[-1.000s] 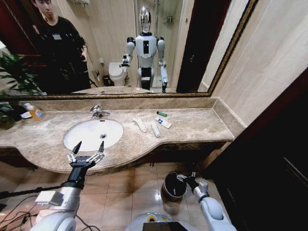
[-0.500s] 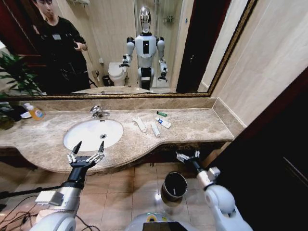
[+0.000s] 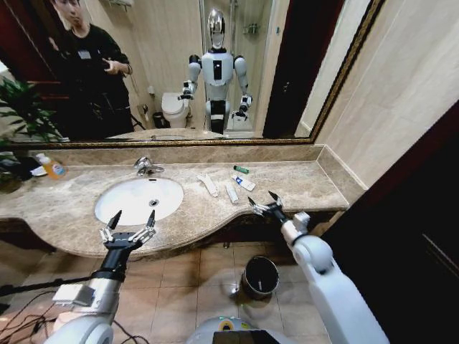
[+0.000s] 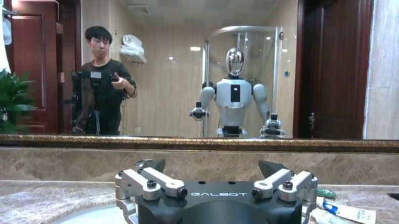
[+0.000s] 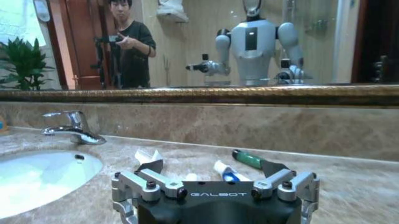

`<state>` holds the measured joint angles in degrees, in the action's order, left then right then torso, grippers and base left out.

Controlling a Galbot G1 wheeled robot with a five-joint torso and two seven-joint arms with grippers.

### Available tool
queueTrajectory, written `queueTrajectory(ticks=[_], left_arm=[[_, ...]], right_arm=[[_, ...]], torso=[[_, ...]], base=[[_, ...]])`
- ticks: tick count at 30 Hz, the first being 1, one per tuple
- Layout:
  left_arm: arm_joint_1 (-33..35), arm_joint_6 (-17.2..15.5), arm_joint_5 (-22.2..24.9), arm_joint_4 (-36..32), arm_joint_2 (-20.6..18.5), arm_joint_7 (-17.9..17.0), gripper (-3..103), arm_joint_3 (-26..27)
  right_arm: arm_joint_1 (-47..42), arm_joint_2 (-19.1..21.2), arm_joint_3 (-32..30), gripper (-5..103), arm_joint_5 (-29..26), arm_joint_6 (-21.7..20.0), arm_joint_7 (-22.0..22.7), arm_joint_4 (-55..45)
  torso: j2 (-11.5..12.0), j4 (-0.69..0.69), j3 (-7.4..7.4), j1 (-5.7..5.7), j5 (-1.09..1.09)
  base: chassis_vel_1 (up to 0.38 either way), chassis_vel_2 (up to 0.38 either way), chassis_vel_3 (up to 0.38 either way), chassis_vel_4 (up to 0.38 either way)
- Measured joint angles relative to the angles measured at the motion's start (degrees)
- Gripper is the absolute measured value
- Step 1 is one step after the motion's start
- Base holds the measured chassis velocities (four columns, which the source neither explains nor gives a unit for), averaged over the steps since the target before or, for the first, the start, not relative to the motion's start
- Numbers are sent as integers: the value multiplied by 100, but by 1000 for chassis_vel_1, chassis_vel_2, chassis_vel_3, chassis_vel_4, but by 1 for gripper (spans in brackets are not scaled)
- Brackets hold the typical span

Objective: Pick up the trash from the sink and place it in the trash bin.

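- Right gripper (image 3: 267,206), jaws spread wide and empty, hovers at the front edge of the beige marble surface (image 3: 301,188), near the trash.
- The trash (image 3: 228,185), small white tubes, a blue-and-white packet and a green piece, lies on the surface beside the white oval sink (image 3: 138,199); flat, crowded items risk a slipped or double grasp.
- Left gripper (image 3: 129,228) hangs open and empty before the sink.
- The dark round trash bin (image 3: 259,276) stands on the floor below; its narrow mouth risks a missed drop.

Head camera looks down from above onto the counter (image 3: 301,188) and sink (image 3: 138,198); both wrist cameras sit low, facing the mirror (image 5: 206,42), sharing it.
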<state>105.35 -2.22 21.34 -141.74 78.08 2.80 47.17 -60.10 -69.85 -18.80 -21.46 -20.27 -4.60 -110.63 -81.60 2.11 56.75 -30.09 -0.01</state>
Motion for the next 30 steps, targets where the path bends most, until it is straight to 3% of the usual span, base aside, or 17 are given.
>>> queueTrajectory(ticks=[7,13,27,30], left_arm=[[0,0,0,0,0,0,100,0],[0,0,0,0,0,0,100,0],[0,0,0,0,0,0,100,0],[0,0,0,0,0,0,100,0]], right_arm=[[752,-277,838,100,-13,-378,552,718],[1173,-564,1159,100,-135,-674,888,1264],[1381,-690,1199,103,-112,-767,887,1845],[1360,-722,1190,96,-94,-791,895,1854]], torso=[[0,0,0,0,0],[0,0,0,0,0],[0,-1,0,0,0],[0,-1,0,0,0]], base=[[0,0,0,0],[0,0,0,0],[0,0,0,0],[0,0,0,0]])
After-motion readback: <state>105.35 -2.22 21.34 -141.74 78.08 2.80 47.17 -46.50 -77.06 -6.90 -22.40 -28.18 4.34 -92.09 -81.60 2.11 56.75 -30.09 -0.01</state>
